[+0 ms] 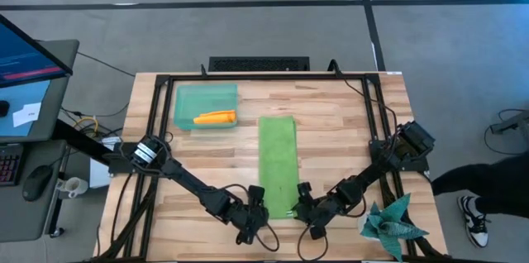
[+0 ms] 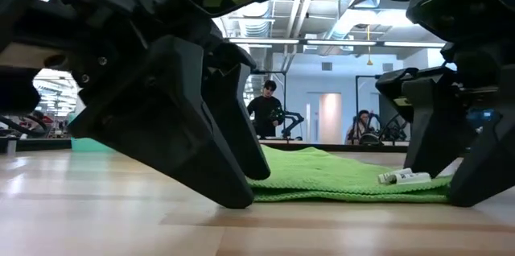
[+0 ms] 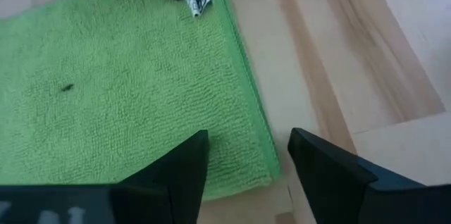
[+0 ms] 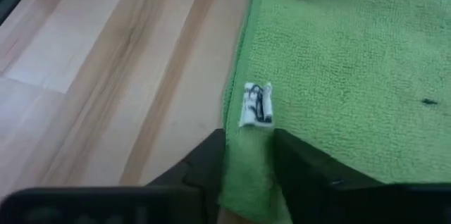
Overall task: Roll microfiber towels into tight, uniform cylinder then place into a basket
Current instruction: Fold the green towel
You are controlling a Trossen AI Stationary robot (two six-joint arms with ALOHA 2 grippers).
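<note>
Lying folded into a long strip down the middle of the table (image 1: pixel 347 122), the lime green towel (image 1: pixel 278 164) runs from about twelve o'clock toward six o'clock in the high view, flat and unrolled. At roughly ten o'clock from it sits the basket (image 1: pixel 183 102), well apart from the strip, with the orange towel (image 1: pixel 215 117) inside as a small roll against the side nearer the arms. The left gripper (image 3: pixel 246 155) is down at the towel's near end, at its seven o'clock corner; its fingers (image 3: pixel 176 175) are spread, one over the cloth and the other over bare wood, with the towel's edge between them. The right gripper (image 4: pixel 248 155) is at the five o'clock corner of the same end, its fingers (image 4: pixel 303 171) set close on either side of the towel's edge, closing on the cloth just below a small white care label (image 4: pixel 256 104). A dark teal spiky cloth (image 1: pixel 393 223) lies at four o'clock, near the table's corner beside the right arm.
</note>
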